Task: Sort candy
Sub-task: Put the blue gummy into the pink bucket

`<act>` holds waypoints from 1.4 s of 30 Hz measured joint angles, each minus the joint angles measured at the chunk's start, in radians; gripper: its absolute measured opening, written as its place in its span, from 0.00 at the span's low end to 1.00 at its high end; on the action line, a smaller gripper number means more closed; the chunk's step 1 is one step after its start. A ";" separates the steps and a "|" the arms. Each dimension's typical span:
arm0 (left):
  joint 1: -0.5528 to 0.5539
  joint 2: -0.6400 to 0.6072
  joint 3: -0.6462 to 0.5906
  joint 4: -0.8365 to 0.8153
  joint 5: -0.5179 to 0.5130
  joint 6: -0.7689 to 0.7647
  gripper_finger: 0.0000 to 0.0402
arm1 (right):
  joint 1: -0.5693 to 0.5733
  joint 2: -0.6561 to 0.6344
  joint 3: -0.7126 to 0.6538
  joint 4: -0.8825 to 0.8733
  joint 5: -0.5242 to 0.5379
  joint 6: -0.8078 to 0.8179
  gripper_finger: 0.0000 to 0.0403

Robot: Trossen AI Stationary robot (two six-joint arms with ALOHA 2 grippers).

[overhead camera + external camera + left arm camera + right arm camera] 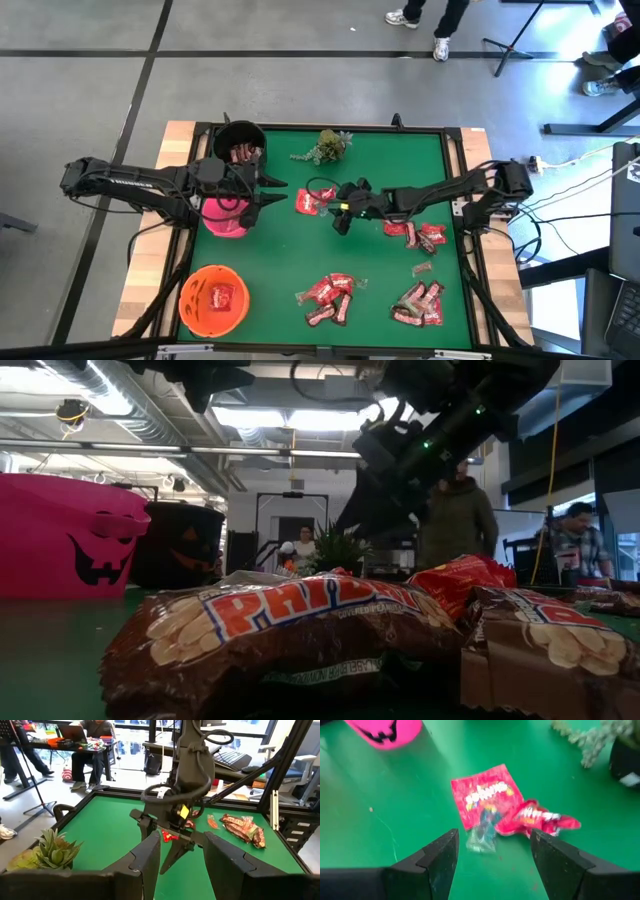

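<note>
Two red candy packets (pixel 487 800) (pixel 540 817) lie flat on the green mat, side by side near the table's middle (pixel 312 200). My right gripper (pixel 495 857) (pixel 338 210) hovers open just above and to the right of them, touching neither. More red and brown candy lies in piles near the right edge (pixel 415 235) and along the near edge (pixel 330 295) (pixel 420 305). One red packet (pixel 222 297) rests in the orange bowl (pixel 190 310). My left gripper (pixel 182 862) (pixel 280 193) is open and empty beside the pink bucket (pixel 225 218).
A black pumpkin-face bucket (pixel 240 145) stands at the far left corner of the mat, behind the pink one. A green leafy sprig (pixel 325 147) lies at the far middle. Raised frame rails (pixel 455 170) border the mat. Brown bars (pixel 280 630) fill the low view's foreground. People stand beyond the table.
</note>
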 joint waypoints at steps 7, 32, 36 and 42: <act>0.000 0.000 0.000 0.009 0.000 0.001 0.34 | 0.000 0.021 0.000 0.004 -0.008 0.023 0.60; 0.000 0.000 0.000 0.046 0.008 0.050 0.34 | -0.072 0.040 0.067 -0.019 -0.040 -0.036 0.60; -0.001 0.000 0.000 0.046 0.011 0.050 0.34 | -0.072 0.072 0.090 -0.054 -0.044 -0.038 0.60; -0.005 0.000 0.001 0.054 0.016 0.049 0.34 | -0.072 0.111 0.099 -0.054 -0.045 -0.040 0.60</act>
